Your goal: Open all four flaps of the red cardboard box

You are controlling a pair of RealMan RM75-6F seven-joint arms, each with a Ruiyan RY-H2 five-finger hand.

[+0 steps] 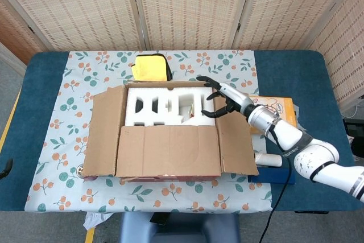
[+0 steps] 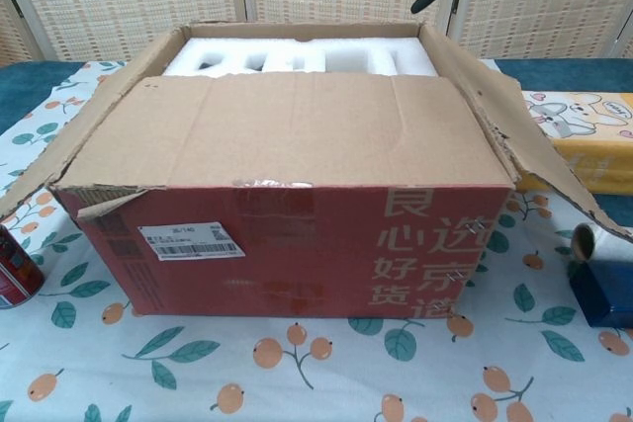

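box [image 2: 297, 244]: red cardboard, near flap [image 1: 169, 151] lies over the opening
foam [image 1: 165, 105]: white, showing inside
right robot hand [image 1: 219, 98]: fingers spread wide, empty, above box's right edge

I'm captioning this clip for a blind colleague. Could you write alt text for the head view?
A red cardboard box sits on a fruit-print cloth, its near flap still lying over white foam packing. The right hand, fingers spread and holding nothing, hovers over the box's right rear corner.
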